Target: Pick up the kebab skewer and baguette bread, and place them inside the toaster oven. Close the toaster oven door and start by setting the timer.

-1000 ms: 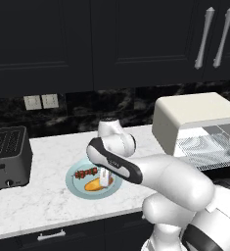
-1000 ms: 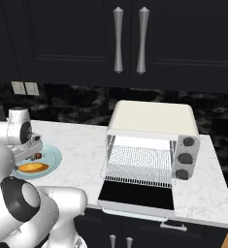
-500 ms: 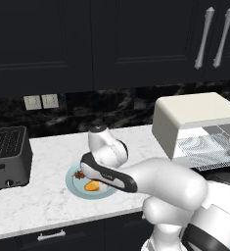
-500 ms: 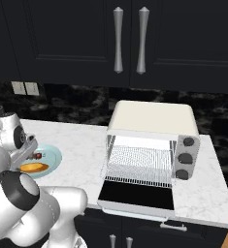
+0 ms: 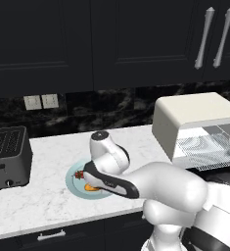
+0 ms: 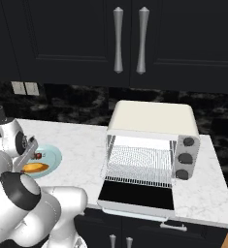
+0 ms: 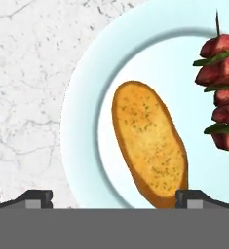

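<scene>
The fingers (image 7: 113, 197) stand wide open, holding nothing, over the pale blue plate (image 7: 82, 97). The baguette bread (image 7: 149, 144) lies between them; the kebab skewer (image 7: 222, 92) lies at its 2 o'clock.

This is a home kitchen, rendered. A white marble tabletop (image 6: 81, 145) runs along a black veined stone backsplash (image 5: 111, 105), with dark wall cabinets (image 6: 130, 41) above bearing long steel bar handles (image 6: 118, 38). Dark drawers (image 5: 53, 235) sit below the tabletop edge. Pale wall sockets (image 5: 40, 101) are set in the backsplash at 10 o'clock in the left base view. Small cooking appliances stand out: a dark grey slot toaster (image 5: 9, 157), a cream toaster oven (image 6: 152, 140), and a plate (image 7: 86, 73) of food.
</scene>
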{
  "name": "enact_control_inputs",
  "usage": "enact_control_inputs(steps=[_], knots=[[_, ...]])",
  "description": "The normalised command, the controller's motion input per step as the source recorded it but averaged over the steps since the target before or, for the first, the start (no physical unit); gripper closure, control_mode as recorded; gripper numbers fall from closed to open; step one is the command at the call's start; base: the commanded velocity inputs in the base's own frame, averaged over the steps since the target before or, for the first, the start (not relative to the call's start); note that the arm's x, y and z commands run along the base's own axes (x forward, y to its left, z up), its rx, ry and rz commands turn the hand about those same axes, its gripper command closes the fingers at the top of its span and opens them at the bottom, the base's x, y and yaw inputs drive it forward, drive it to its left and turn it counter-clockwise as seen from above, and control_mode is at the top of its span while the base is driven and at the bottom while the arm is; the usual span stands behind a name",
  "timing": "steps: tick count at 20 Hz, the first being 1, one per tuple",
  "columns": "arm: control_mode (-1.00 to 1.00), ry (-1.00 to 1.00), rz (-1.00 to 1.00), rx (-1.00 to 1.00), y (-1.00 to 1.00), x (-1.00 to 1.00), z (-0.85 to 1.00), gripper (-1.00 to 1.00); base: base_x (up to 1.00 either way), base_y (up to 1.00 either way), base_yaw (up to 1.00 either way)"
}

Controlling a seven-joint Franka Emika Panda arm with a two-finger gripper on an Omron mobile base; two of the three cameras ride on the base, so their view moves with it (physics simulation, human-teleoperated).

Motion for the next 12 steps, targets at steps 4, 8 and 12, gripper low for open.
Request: enact_control_inputs(steps=[4, 8, 12], knots=[[-1.00, -0.04, 0.00, 0.00, 0.02, 0.32, -0.22, -1.00, 0.00, 0.00, 0.00], [-1.00, 0.00, 0.00, 0.00, 0.11, 0.28, -0.16, -1.00, 0.00, 0.00, 0.00], [-1.00, 0.00, 0.00, -0.01, 0.30, 0.06, -0.12, -1.00, 0.00, 0.00, 0.00]])
